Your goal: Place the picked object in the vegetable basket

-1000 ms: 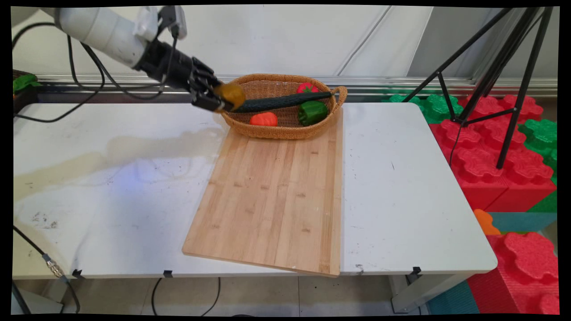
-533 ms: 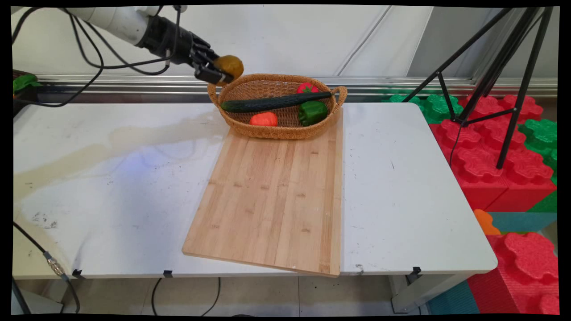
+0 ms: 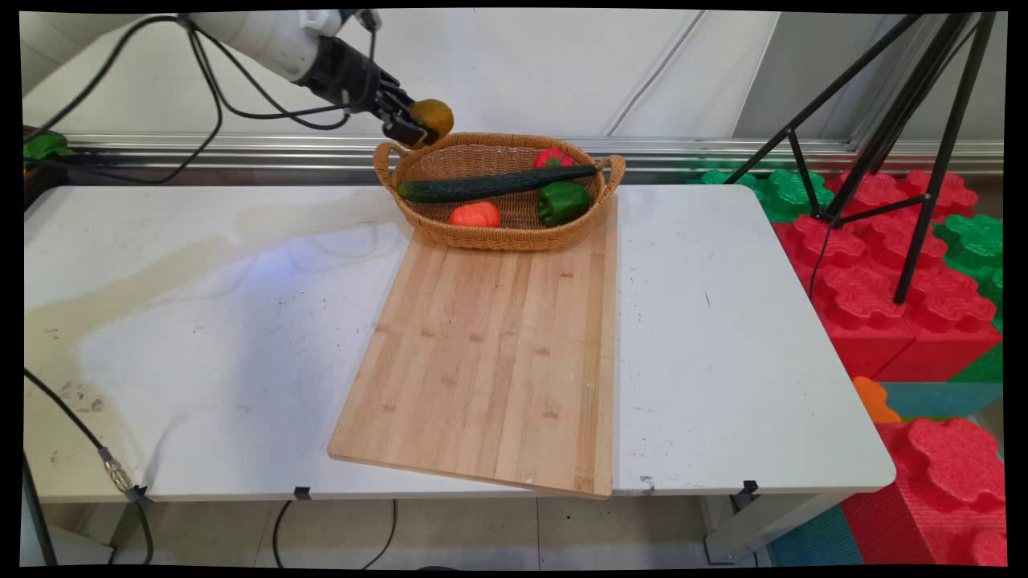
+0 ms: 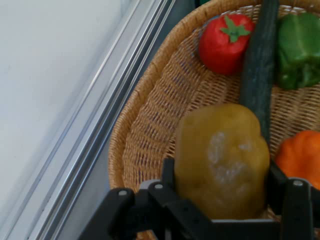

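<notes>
The gripper clenches a yellow-brown potato, held in the air above the left handle of the wicker basket; the potato hides its fingertips. A cucumber, tomato, green pepper and orange vegetable lie inside. The basket sits on a wooden cutting board on the stained white table, with a tripod and foam blocks nearby.

Raised arm, claw clamped, angled downward right
</notes>
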Tool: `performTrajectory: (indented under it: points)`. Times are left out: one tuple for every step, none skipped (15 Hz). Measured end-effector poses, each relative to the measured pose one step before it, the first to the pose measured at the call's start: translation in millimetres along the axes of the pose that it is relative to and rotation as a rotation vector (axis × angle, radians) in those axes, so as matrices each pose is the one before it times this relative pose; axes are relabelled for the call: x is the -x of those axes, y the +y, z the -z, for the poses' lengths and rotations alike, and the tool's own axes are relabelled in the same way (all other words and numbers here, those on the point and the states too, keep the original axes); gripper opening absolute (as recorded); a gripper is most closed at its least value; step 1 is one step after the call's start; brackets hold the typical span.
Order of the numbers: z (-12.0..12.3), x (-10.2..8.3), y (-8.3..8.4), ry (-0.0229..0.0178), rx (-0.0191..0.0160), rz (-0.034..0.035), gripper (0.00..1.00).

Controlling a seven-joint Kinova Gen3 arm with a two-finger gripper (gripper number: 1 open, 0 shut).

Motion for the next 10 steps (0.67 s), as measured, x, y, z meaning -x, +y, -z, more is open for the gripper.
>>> performTrajectory:
  points:
    - [-9.54, -0.84, -3.25, -0.00713, 0.00055, 0.00333, 0.0]
    - [-9.19, -1.04, -2.82, -0.00675, 0.00174, 0.00307, 0.0]
    - [-10.61, -0.8, -3.14, -0.00915, 0.00276, 0.00424, 0.0]
    - [-10.24, -0.82, -2.68, -0.00889, 0.00432, 0.00448, 0.0]
    - [-9.2, -0.86, -2.4, -0.0072, 0.00436, 0.00416, 0.0]
    - [-7.16, -0.59, -1.86, -0.00502, 0.00417, 0.00376, 0.0]
    - [-7.39, -0.8, -1.9, -0.00325, 0.00549, 0.00299, 0.0]
    - [-5.13, -0.56, -1.45, -0.0007, 0.00491, 0.00161, 1.0]
    - [-5.36, -0.71, -1.61, -0.00025, 0.00546, 0.00103, 1.0]
    - [-3.63, -0.59, -1.55, 0.00159, 0.0041, 0.00063, 1.0]
